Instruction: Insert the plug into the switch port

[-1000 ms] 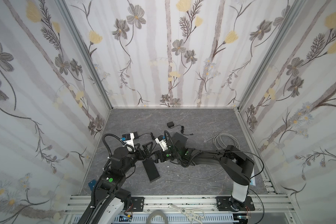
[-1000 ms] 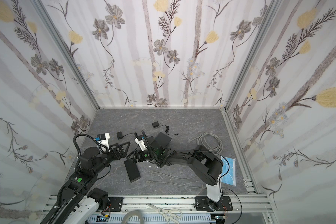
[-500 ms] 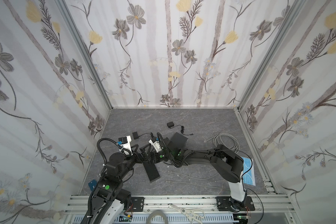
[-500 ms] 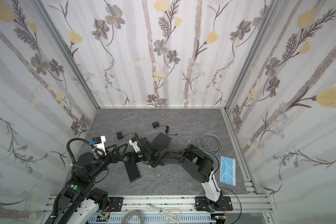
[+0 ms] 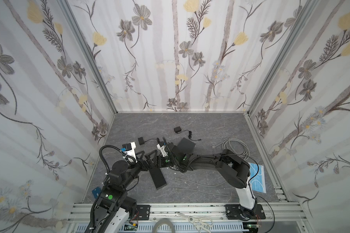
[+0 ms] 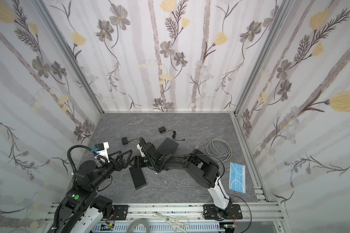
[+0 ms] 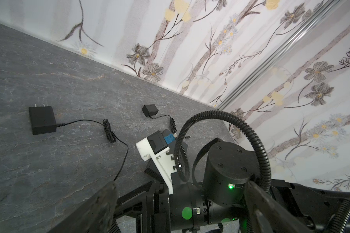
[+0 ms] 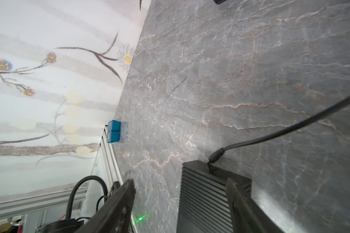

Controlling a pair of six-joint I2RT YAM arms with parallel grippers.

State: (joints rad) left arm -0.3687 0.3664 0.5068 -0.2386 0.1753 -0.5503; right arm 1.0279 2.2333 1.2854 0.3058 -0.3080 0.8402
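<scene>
Switch (image 8: 206, 193) with plug (image 8: 215, 156) at its end, left fingers (image 7: 107, 201) apart, right fingers (image 8: 119, 203) apart

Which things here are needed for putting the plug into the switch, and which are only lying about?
Needed: switch, plug, plug's black lead.
Lying about: face mask, scissors, coiled grey cable, blue block.

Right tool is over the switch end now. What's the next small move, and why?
Probably close the right tool on the switch to brace it. In the right wrist view the plug already sits at the switch's end, though whether it's fully home can't be told. The tool is open, the switch close to one finger, clear of the other.
</scene>
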